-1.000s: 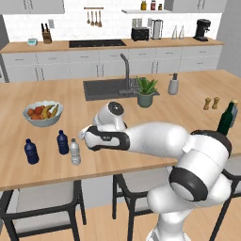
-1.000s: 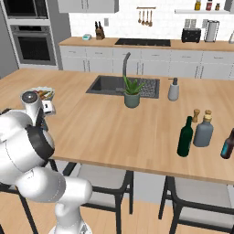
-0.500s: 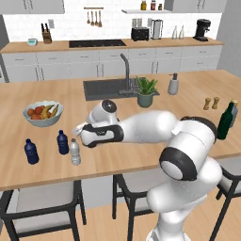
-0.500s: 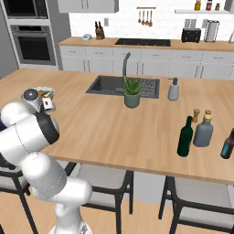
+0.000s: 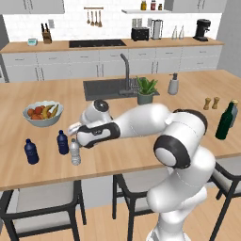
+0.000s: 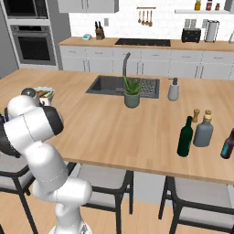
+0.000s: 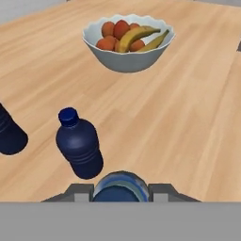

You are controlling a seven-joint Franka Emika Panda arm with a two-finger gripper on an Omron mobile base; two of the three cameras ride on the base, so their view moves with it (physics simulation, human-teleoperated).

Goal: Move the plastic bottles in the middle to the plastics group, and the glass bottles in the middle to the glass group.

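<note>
Hand (image 5: 75,136) farther left now, clear bottle (image 5: 75,151) beside navy bottles (image 5: 62,142).

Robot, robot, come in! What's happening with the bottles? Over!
Fingers shut on clear bottle, upright on the counter. Two navy bottles right beside it. Green bottle sits by the grey-blue one. Fruit bowl nearby, not blocking.

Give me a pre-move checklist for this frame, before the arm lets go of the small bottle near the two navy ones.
1. Gripper closed on the clear bottle: ok.
2. Clear bottle upright: ok.
3. Bottle base resting on the counter: ok.
4. Close to the near navy bottle and far navy bottle: ok.
5. Gap to the near navy bottle: ok, apart.
6. Green bottle beside the grey-blue bottle: ok.
</note>
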